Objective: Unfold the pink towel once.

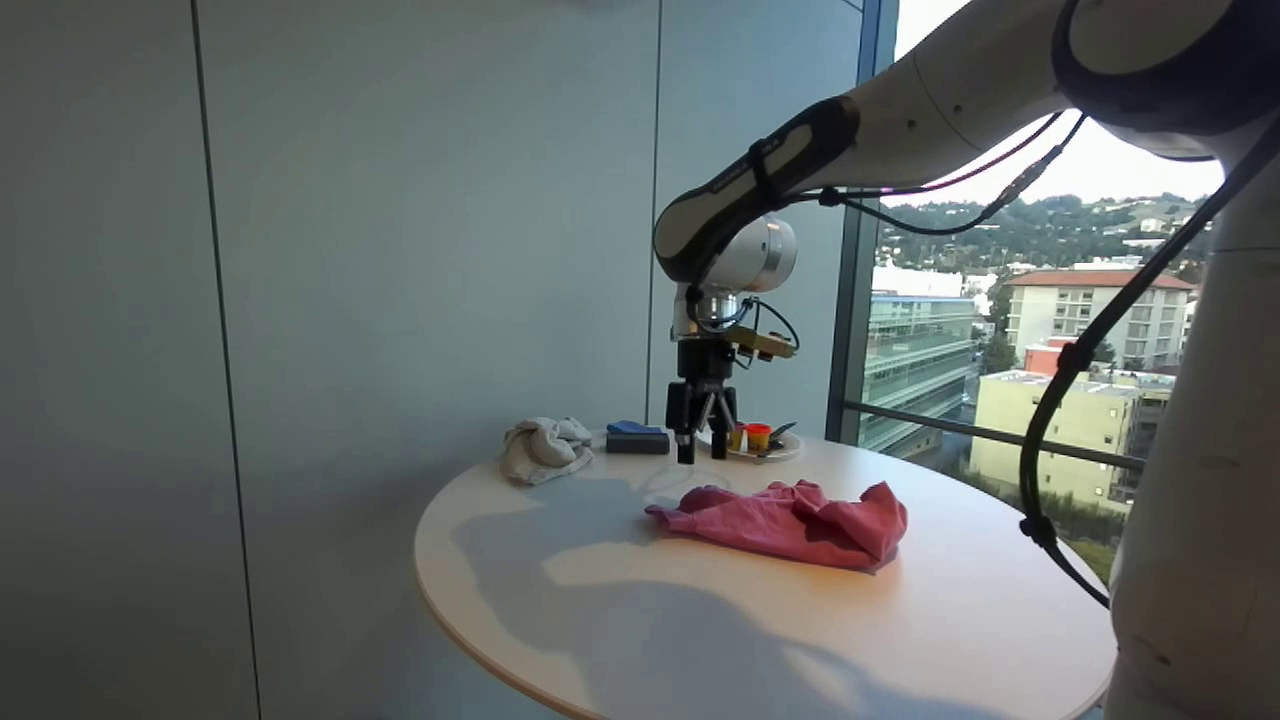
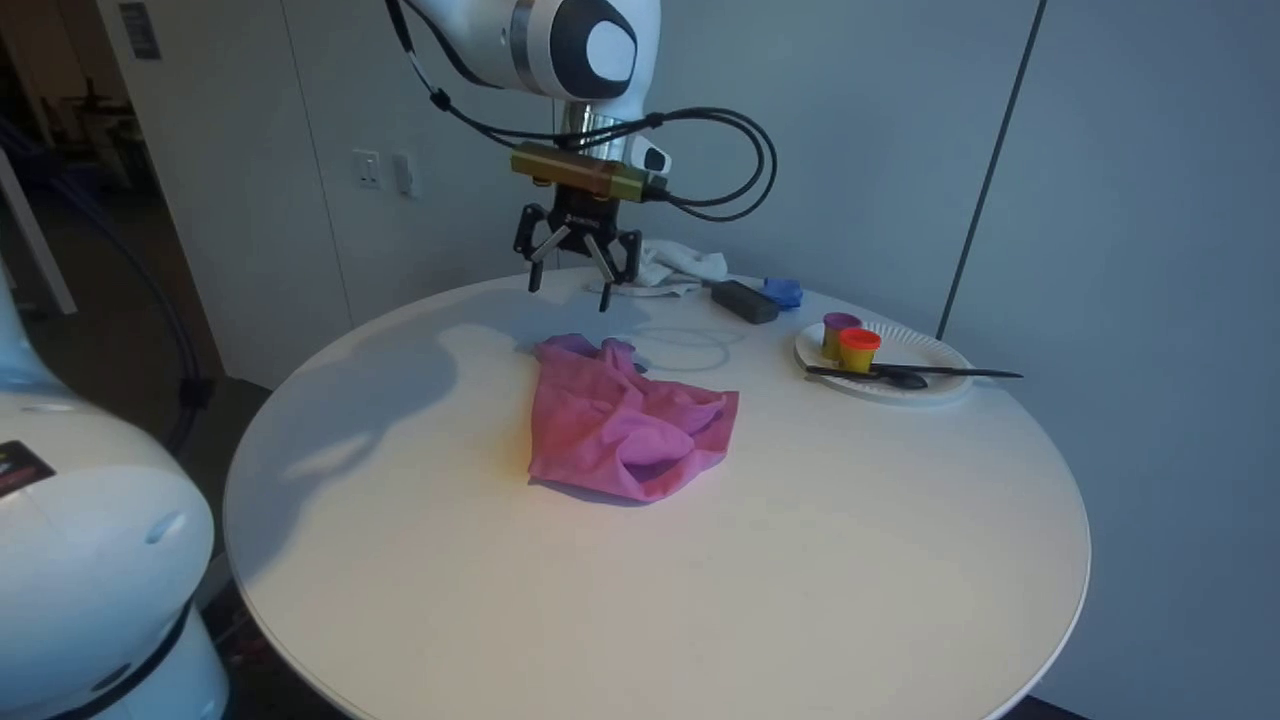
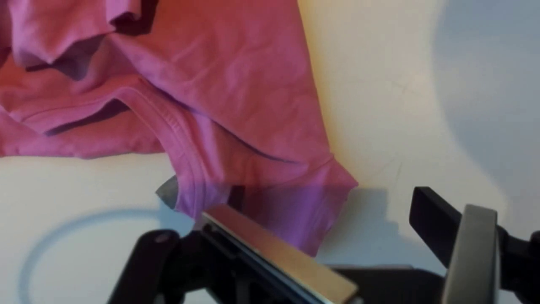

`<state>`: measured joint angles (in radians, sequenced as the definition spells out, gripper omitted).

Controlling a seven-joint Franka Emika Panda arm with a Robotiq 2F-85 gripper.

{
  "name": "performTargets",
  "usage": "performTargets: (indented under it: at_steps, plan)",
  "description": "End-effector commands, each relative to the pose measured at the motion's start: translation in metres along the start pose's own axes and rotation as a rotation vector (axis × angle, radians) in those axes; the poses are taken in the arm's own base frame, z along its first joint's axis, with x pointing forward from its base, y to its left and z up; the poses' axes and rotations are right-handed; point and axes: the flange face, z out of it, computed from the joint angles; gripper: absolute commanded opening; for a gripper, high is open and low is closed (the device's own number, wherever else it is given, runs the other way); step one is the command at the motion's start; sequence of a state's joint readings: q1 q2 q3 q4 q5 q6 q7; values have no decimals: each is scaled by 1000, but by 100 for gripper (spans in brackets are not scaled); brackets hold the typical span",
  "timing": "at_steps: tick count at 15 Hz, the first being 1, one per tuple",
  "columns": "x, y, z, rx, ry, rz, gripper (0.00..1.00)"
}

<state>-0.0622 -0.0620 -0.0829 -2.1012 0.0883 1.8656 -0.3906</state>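
In an exterior view's upper half, the black two-fingered gripper (image 2: 570,297) is hovering released, probably pre-grasp, needing to descend and pinch the crumpled pink cloth (image 2: 610,420) mid-frame.

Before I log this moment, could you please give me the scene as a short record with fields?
gripper: open, holding nothing, above the table and apart from the pink cloth
pink cloth: bunched, folded over on itself; looks more like a garment than a towel
unfolding: apparently not done yet
white plate: purple-lidded tub, red-lidded tub, spoon, another dark utensil reaching past the edge
elsewhere on table: white cloth, dark block with a blue item next to it
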Motion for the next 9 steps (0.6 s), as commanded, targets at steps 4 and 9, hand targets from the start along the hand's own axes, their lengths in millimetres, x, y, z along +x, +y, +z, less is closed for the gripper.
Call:
performTargets:
  at_steps: [4,9]
  plan:
    - [-15,4,0,62,-119,-117,100]
    - [9,0,22,-34,-133,-176,100]
